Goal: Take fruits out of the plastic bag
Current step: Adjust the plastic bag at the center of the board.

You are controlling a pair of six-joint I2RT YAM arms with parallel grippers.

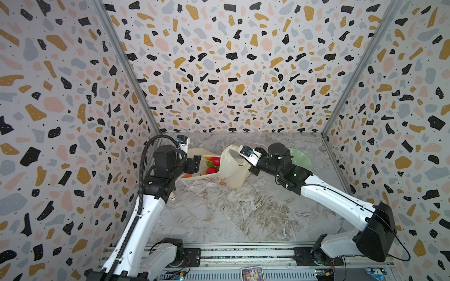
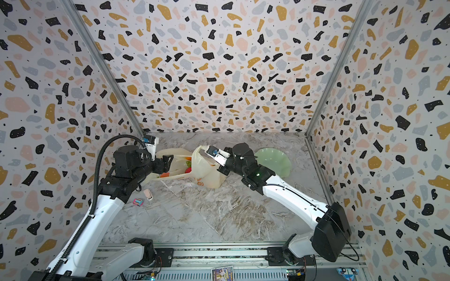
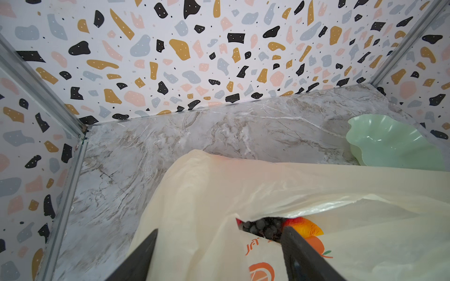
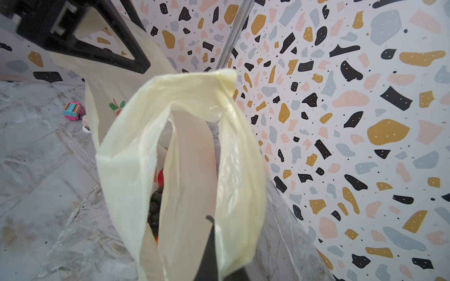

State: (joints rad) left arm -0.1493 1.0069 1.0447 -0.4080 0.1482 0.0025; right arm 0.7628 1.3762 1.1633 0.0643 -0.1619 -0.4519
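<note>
Plastic bag (image 1: 233, 175), pinched in right jaws

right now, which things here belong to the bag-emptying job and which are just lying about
Job: plastic bag; fruits inside it, including dark grapes and a red-orange fruit.
Lying about: pale green dish; pink toy; small pale piece.

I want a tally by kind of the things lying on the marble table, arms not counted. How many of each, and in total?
plastic bag: 1
green dish: 1
small toys: 2, the pink-teal toy and the pale toy
fruits: inside the bag, mostly hidden, not countable
Total without fruits: 4
</note>
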